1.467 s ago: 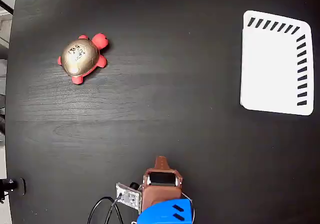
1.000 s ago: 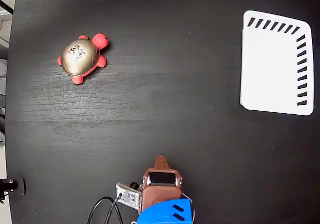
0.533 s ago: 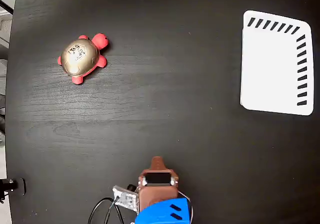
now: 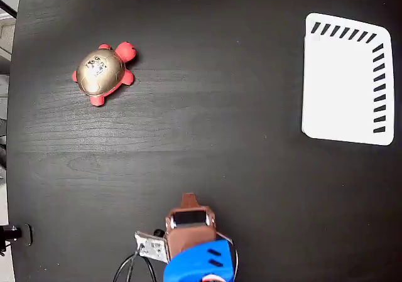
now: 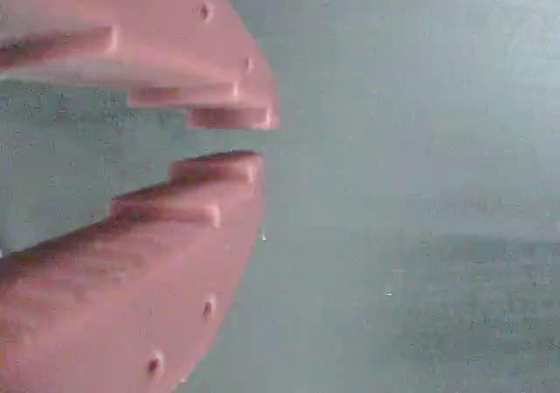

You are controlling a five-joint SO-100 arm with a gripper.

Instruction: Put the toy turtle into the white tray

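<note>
toy turtle on the dark table at upper left, well apart from the white tray at right; gripper near the bottom edge, jaws narrowly parted, holding nothing

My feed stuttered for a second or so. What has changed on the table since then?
Only the arm moved: in the fixed view it has swung a little to the left, its tip now pointing more toward the toy turtle. Nothing was taken hold of or let go; in the wrist view the hand holds nothing, its fingers a narrow gap apart. The turtle and the white tray lie where they were.
</note>
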